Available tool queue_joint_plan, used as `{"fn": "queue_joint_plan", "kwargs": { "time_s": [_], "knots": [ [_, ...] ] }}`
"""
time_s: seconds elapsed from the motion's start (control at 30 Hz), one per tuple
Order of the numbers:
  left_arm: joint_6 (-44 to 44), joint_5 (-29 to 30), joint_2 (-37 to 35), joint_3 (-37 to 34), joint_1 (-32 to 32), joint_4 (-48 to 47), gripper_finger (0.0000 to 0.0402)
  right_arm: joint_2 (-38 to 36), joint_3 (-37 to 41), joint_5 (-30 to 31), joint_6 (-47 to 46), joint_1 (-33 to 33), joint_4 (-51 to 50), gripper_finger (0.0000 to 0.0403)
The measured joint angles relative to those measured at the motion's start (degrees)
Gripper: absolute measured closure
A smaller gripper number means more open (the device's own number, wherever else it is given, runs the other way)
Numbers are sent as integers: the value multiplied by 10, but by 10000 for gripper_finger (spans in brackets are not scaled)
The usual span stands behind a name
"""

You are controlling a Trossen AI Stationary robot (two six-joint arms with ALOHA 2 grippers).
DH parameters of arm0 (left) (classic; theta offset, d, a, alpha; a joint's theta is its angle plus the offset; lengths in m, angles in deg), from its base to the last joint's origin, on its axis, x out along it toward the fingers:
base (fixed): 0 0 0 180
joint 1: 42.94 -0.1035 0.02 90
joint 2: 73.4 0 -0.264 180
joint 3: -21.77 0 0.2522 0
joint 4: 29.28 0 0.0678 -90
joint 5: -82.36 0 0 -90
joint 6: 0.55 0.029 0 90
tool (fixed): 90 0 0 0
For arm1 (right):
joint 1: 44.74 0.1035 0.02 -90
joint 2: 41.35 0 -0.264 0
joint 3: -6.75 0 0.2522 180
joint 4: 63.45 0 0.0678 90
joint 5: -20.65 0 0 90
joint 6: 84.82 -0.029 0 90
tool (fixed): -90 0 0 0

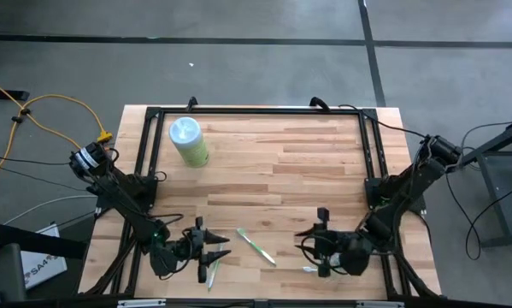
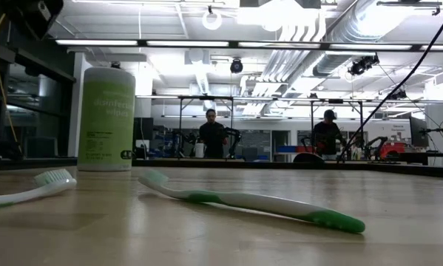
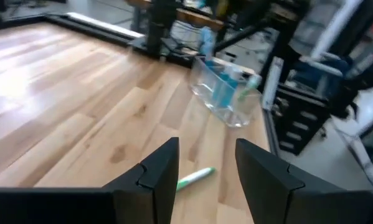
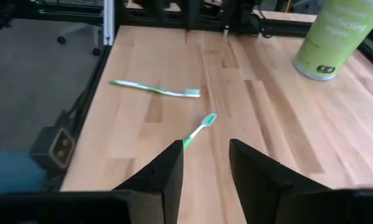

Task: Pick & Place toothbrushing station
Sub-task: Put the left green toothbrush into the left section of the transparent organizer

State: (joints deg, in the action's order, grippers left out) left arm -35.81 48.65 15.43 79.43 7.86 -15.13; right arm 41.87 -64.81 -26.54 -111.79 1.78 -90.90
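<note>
A white-and-green toothbrush [image 1: 256,246] lies flat on the wooden table between my two grippers; it also shows in the low view [image 2: 251,201] and the right wrist view [image 4: 198,127]. A second toothbrush [image 1: 211,272] lies near the front edge beside my left gripper [image 1: 226,246], which is open and empty. My right gripper [image 1: 306,246] is open and empty too, facing the left one. A clear plastic cup [image 3: 226,93] holding blue items and a green-white toothbrush stands upright on the table by the right arm.
A pale-green wipes canister [image 1: 188,141] with a light-blue lid stands at the far left. A black frame [image 1: 256,111] runs round the table. Bare wood lies across the middle and far right. People stand in the room behind [image 2: 210,133].
</note>
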Motion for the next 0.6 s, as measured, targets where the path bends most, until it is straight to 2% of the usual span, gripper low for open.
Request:
{"fn": "queue_joint_plan", "kwargs": {
  "time_s": [0.17,0.3,0.43,0.5,0.6],
  "knots": [
    [97,-27,-2,41,-1,-2,250,0,0,-40,33,-39,16,282],
    [113,-64,-3,88,-15,-85,250,0,0,-82,45,-65,34,282],
    [11,-86,-3,137,-27,-274,250,0,0,-117,46,-84,42,282],
    [-76,-99,-3,156,-34,-378,250,0,0,-123,46,-90,44,282],
    [-210,-128,-3,162,-49,-465,250,0,0,-132,48,-98,44,282]
  ]
}}
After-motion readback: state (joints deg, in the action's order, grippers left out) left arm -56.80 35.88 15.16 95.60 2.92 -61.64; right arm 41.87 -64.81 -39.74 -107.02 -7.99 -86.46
